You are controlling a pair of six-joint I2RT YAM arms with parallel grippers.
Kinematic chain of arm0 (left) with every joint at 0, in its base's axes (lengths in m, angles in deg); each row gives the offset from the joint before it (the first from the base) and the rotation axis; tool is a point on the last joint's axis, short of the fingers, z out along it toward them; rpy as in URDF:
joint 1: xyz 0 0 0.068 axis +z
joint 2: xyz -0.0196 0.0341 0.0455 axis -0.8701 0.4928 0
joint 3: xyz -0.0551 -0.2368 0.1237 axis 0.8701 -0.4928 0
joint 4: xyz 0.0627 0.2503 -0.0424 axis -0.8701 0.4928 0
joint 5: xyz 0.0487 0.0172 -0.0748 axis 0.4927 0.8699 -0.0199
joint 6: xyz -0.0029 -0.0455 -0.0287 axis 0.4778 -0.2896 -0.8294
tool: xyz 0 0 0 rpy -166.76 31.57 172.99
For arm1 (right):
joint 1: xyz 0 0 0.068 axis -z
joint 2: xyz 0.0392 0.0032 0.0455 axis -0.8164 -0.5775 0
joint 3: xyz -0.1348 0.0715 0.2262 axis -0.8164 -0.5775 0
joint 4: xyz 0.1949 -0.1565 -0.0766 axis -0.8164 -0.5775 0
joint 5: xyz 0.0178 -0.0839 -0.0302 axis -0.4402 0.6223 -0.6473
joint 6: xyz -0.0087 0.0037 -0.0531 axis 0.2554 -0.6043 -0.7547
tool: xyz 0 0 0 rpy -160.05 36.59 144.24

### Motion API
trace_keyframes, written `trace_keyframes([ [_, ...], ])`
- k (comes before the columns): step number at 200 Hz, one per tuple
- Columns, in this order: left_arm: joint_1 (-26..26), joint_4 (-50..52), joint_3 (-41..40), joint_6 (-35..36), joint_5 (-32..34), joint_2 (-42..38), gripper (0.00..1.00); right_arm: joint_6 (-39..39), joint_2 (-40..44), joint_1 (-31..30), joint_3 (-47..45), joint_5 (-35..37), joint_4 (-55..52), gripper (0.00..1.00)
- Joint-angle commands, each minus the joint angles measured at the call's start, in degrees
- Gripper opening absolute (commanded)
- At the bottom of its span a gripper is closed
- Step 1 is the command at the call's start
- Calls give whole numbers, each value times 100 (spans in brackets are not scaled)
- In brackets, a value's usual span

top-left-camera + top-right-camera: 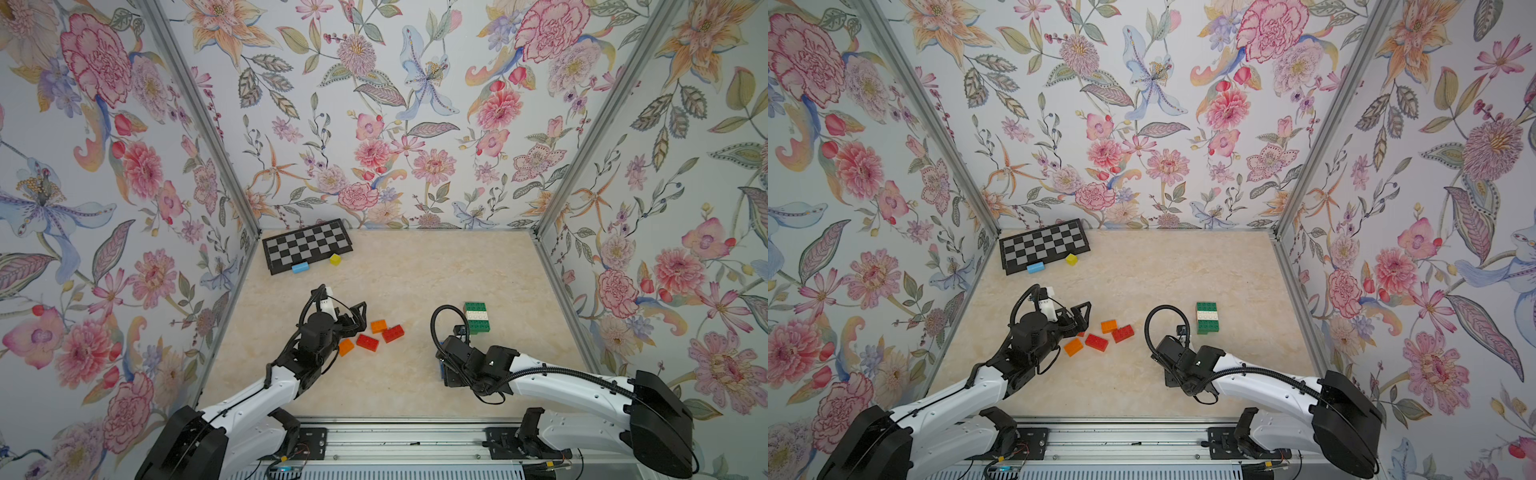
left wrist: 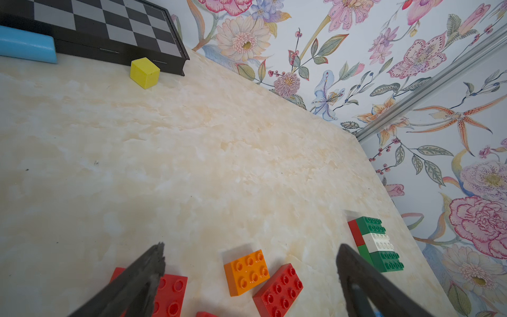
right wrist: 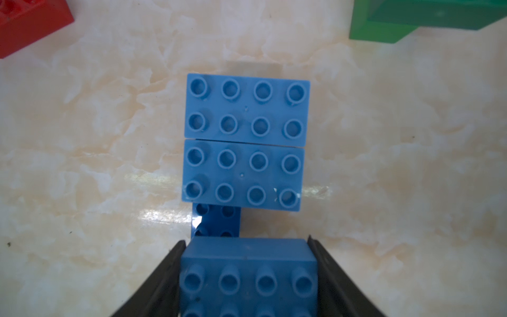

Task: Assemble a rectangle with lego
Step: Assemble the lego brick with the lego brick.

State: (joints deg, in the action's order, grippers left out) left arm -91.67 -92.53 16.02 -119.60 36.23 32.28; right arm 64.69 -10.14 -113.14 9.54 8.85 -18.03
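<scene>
We see scattered red and orange bricks (image 1: pixel 367 342), a green-white stack (image 1: pixel 477 318), joined blue bricks (image 3: pixel 245 140), and one blue brick (image 3: pixel 248 277) in our right pincer (image 3: pixel 245 243).

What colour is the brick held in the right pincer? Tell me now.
Blue. The brick in the right pincer shows best in the right wrist view.

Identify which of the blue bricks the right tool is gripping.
The blue brick wedged between the fingers of the right tool, studs up. The pair of blue bricks beyond it sits side by side, ungripped.
</scene>
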Motion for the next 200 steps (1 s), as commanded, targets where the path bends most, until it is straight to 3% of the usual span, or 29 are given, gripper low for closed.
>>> trace_keyframes([
  [1,-44,-137,-6,-86,104,12,99,-59,-118,-13,94,118,112,29],
  [200,-43,-154,-65,-95,127,-64,99,137,-307,-12,-212,258,582,32],
])
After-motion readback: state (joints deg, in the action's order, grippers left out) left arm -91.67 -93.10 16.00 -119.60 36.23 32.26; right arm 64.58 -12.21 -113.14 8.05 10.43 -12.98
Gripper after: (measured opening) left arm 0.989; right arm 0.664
